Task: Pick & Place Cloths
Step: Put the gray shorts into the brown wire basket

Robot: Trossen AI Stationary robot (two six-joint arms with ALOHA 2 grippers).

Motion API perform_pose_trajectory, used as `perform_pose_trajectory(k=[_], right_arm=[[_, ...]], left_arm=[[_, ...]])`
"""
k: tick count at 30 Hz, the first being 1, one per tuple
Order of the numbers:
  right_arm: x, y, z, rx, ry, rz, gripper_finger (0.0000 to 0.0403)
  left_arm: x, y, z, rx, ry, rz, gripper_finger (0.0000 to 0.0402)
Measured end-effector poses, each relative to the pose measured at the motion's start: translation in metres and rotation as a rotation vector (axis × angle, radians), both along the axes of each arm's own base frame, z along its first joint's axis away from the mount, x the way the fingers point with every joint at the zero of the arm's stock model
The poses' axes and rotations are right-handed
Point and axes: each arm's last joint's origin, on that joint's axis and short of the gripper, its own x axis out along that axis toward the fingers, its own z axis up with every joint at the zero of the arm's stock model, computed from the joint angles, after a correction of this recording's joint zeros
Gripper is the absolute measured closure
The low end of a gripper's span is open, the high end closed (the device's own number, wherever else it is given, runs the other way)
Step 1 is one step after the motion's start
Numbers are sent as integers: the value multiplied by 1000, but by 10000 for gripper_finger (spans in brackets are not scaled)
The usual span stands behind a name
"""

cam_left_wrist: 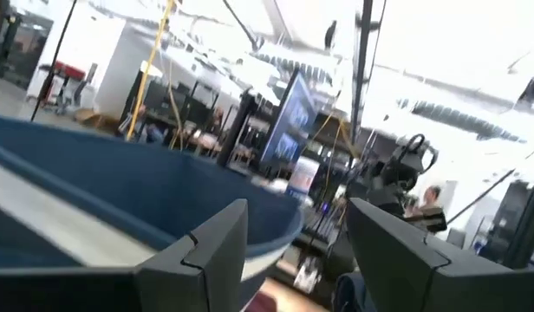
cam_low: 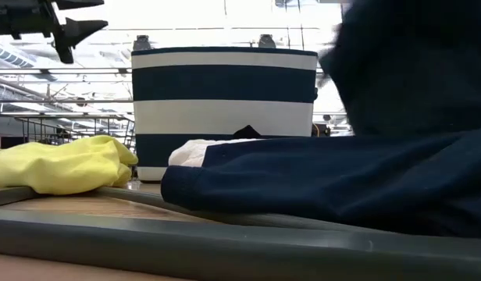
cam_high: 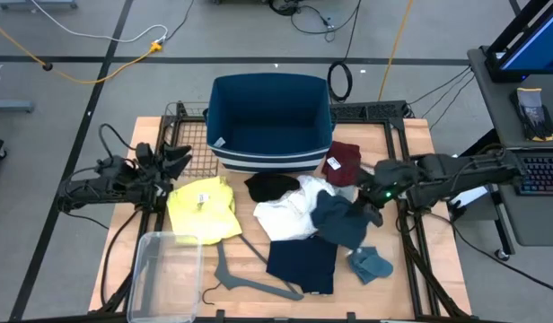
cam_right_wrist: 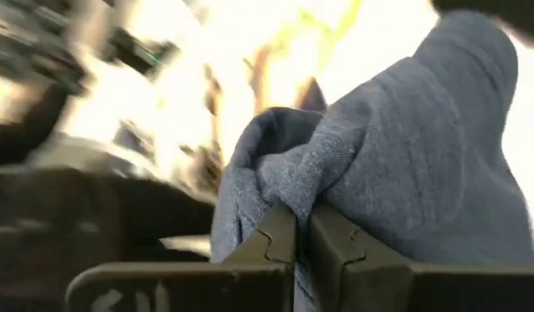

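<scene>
1. Hanger (cam_high: 250, 276), grey plastic, lies at the near edge of the desk (cam_high: 411, 224), beside a clear plastic bin (cam_high: 164, 274) at the near left corner.
2. Navy cloth (cam_high: 302, 262) lies flat just right of the hanger; in the low view it fills the foreground. A small teal rag (cam_high: 371, 265) sits just to its right.
3. Right end effector (cam_right_wrist: 300, 230): I read the fingers as pinched fully together on a fold of a grey-blue teal cloth (cam_high: 341, 220). From above, this cloth hangs from the gripper, right of centre, over the edge of the white cloth (cam_high: 287, 215).
4. Yellow cloth (cam_high: 203, 208) lies crumpled on the left side of the desk, just beside the white one's level.
5. Black cloth (cam_high: 269, 186) lies against the far edge of the white cloth; the maroon cloth (cam_high: 341, 161), with a white tag, lies to its right, touching the basket.
6. Left end effector (cam_high: 173, 161): I see its fingers (cam_left_wrist: 206, 260) spread apart and holding nothing. It is raised at the left edge of the desk, pointing toward the basket.
7. Navy-and-white striped basket (cam_high: 269, 117) stands at the far middle of the desk; no cloth shows inside it from above.
</scene>
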Motion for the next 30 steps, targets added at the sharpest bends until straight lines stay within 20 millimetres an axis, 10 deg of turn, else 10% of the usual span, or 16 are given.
perform_pose_trajectory(k=[16, 30], right_arm=[[30, 3, 87, -120, -1102, 23, 402], [80, -10, 68, -140, -1182, -5, 403]], left_arm=[[2, -2, 19, -149, -255, -140, 199], [57, -3, 48, -95, -219, -277, 199]])
